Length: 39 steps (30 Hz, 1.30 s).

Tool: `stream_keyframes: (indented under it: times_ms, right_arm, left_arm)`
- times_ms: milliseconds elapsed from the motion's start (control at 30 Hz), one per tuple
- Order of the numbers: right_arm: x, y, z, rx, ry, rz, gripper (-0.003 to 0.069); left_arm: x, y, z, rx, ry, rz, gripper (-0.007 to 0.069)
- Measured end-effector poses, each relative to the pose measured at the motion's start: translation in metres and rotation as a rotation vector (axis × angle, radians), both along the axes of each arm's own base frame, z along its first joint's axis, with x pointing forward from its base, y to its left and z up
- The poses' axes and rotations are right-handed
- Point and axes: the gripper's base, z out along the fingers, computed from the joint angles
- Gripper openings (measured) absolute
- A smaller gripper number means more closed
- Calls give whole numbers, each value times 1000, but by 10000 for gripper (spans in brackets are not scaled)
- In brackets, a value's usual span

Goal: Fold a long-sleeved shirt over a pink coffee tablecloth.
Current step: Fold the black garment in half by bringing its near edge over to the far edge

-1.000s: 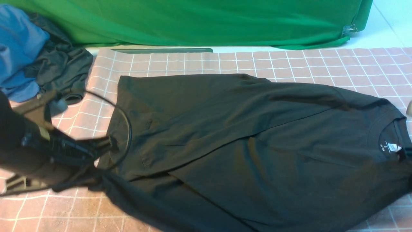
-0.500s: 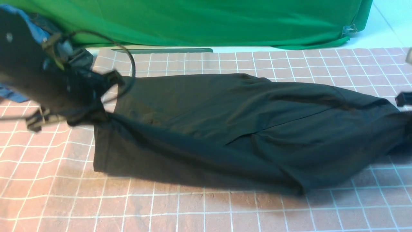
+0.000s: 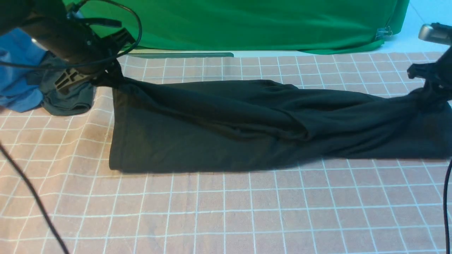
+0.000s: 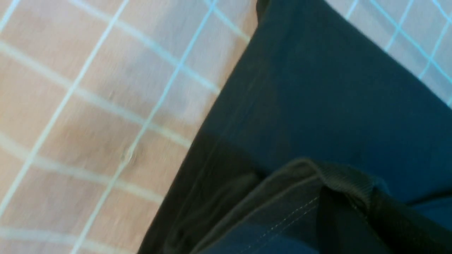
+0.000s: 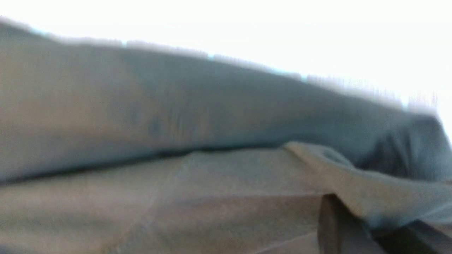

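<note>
The long-sleeved shirt [image 3: 247, 123] lies black and folded lengthwise into a long band across the pink coffee tablecloth [image 3: 226, 211]. My left gripper [image 3: 113, 76] is at the band's far left corner, shut on the hem, which rises bunched to it. In the left wrist view the stitched hem of the shirt [image 4: 335, 88] wraps over my left gripper [image 4: 353, 211] above the tablecloth [image 4: 88, 106]. My right gripper [image 3: 429, 90] pinches the gathered right end. The right wrist view is blurred, but the shirt [image 5: 176, 106] runs into my right gripper [image 5: 363, 225].
A bright green cloth [image 3: 229, 24] hangs along the back, with a metal clip [image 3: 383, 33] at its right end. A blue garment [image 3: 17, 77] and a dark grey one [image 3: 69, 98] are bunched at the far left. A black cable [image 3: 31, 197] crosses the near left.
Both grippers have carried the shirt's near edge up and over toward the far side, turning the spread shirt into a narrow band. The collar label no longer shows.
</note>
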Motion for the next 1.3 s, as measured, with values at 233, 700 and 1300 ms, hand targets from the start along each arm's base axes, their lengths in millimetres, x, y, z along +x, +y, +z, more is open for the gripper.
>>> stream_keyframes:
  times_ms: [233,700,1300]
  right_arm:
    - [23,2,4,-16,-91,-4,292]
    - [-44,148,41,-15,-36,688,421]
    - [-62,199,-12,-292,-299,973,608]
  left_arm:
    - [18,0,-13,0,5,0,31]
    - [13,-1,-15,-6,77,-29,31]
    - [13,-3,-14,-8,60,-82,31]
